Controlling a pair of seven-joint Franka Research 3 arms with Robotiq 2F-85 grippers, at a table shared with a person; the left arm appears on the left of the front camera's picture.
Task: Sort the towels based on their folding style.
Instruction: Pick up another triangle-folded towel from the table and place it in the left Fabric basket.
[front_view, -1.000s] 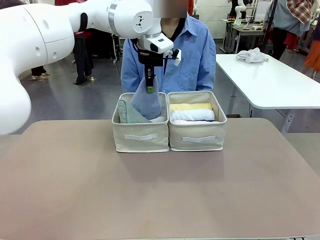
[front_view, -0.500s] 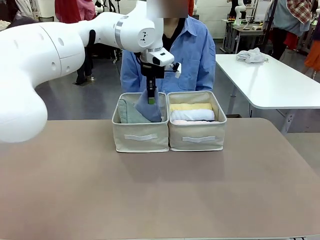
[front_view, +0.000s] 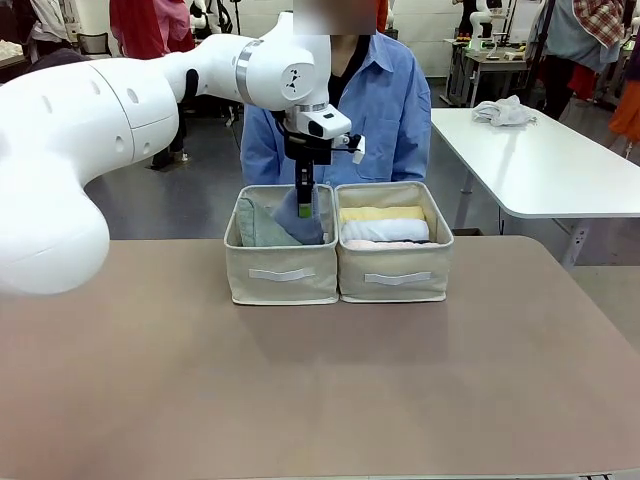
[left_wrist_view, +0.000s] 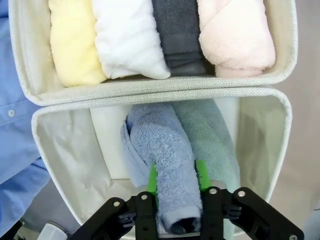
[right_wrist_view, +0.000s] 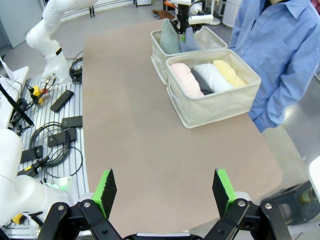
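The lavender-blue cone towel (left_wrist_view: 160, 145) stands in the left bin (front_view: 282, 275), next to the grey-green cone towel (left_wrist_view: 210, 135). My left gripper (left_wrist_view: 176, 175) reaches down into that bin, green pads pressed on both sides of the lavender-blue towel (front_view: 288, 215). The right bin (front_view: 395, 275) holds the rolled towels side by side: yellow (left_wrist_view: 72, 42), white (left_wrist_view: 127, 37), dark grey (left_wrist_view: 177, 32) and pale pink (left_wrist_view: 235, 32). My right gripper (right_wrist_view: 167, 192) hangs open high above the near end of the table, holding nothing.
A person in a blue shirt (front_view: 395, 110) stands right behind the two bins. Bare brown tabletop (front_view: 320, 380) stretches in front of the bins. A white side table (front_view: 540, 160) with a cloth heap stands at the back right.
My left gripper has come down with the lavender-blue cone towel, which hung above the left bin's rim and now sits lower inside it.
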